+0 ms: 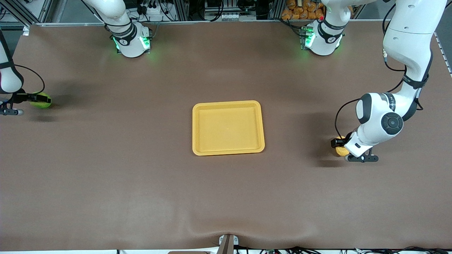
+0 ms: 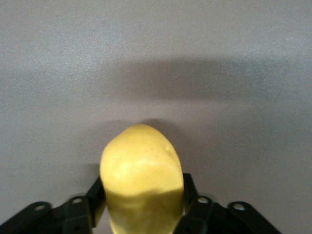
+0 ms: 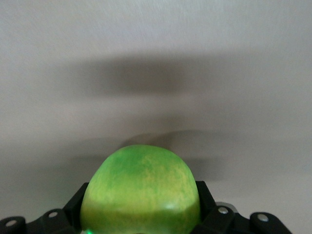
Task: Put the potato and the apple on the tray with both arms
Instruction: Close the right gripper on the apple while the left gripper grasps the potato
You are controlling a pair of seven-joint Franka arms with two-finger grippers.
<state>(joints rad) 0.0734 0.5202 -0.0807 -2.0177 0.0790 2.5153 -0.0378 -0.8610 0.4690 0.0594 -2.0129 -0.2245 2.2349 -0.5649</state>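
The yellow-orange tray (image 1: 228, 128) lies in the middle of the table with nothing in it. My left gripper (image 1: 339, 146) is closing on the yellow potato (image 1: 341, 150), low at the table toward the left arm's end. In the left wrist view the potato (image 2: 141, 175) sits between the black fingers (image 2: 96, 195) of the left gripper (image 2: 141, 192). My right gripper (image 1: 34, 99) is shut on the green apple (image 1: 42, 100), low at the right arm's end of the table. In the right wrist view the apple (image 3: 141, 187) fills the right gripper (image 3: 140, 197). I cannot tell whether either fruit touches the table.
The brown table cover (image 1: 141, 176) is bare around the tray. The two arm bases (image 1: 131, 41) (image 1: 321, 38) with green lights stand along the table edge farthest from the front camera. A small bracket (image 1: 227, 243) sits at the nearest edge.
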